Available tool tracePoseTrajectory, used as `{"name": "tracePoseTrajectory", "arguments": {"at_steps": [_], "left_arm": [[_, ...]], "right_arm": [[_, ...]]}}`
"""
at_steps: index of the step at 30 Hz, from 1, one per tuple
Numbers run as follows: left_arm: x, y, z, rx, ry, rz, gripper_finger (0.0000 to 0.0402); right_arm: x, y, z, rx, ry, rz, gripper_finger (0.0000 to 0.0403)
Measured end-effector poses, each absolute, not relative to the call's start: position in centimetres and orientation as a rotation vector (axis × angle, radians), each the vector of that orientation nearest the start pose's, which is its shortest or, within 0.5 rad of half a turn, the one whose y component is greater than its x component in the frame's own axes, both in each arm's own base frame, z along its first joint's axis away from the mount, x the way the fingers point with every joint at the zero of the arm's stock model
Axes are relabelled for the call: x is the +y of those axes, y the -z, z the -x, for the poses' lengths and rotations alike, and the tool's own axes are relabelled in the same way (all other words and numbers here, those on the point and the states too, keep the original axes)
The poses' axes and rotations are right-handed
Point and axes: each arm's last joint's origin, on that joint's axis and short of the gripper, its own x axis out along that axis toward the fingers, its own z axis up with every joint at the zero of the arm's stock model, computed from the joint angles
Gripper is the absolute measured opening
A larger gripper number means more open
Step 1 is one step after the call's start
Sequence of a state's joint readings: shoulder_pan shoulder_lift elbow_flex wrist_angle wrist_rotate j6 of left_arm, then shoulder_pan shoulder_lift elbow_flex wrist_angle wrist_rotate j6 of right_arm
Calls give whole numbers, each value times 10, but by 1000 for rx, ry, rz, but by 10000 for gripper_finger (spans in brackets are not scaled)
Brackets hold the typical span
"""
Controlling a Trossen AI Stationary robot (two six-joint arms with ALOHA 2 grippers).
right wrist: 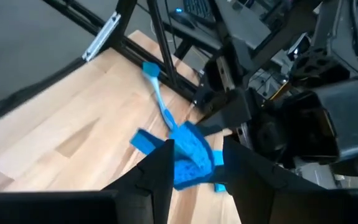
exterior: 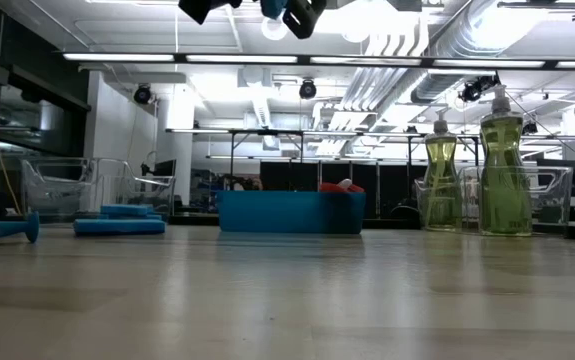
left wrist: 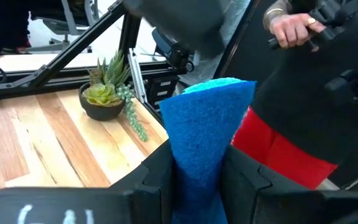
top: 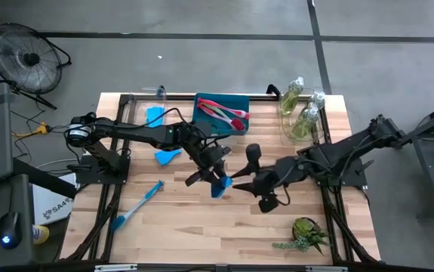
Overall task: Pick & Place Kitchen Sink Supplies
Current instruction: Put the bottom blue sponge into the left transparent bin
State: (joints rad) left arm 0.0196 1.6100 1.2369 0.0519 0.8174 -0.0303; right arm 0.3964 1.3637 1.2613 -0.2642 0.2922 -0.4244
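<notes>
- The left gripper [top: 215, 175] hangs above mid-table, its fingers [left wrist: 160, 180] pinching a blue sponge [left wrist: 207, 134] that stands up between them.
- The right gripper [top: 235, 180] faces it from the other side, its fingers [right wrist: 157, 171] flanking the same sponge [right wrist: 188, 152]; only the left one is pressed on it.
- In the low view both grippers sit high above the table, the sponge [exterior: 272, 8] between them.
- Two more sponges [top: 155, 115] lie left of the blue tray [top: 205, 121]; one [top: 167, 155] lies nearer the middle.
- A blue brush [top: 137, 204] lies at the front left.
- A pink-red brush [top: 224, 111] rests in the tray.
- The bottles [top: 301, 113] of yellow-green liquid stand at the back right.
- A spiky plant [top: 307, 234] sits at the front right corner.
- A person's hand [left wrist: 291, 28] shows beyond the table in the left wrist view.
</notes>
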Motion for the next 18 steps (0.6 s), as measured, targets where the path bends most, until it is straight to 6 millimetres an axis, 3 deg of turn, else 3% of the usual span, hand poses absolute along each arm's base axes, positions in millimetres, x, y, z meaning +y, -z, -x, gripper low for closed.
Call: {"name": "tracePoseTrajectory", "arguments": {"at_steps": [18], "left_arm": [[-15,-306,-363,318,819,171,95]], "right_arm": [[104,-348,-302,335,-260,601,130]]}}
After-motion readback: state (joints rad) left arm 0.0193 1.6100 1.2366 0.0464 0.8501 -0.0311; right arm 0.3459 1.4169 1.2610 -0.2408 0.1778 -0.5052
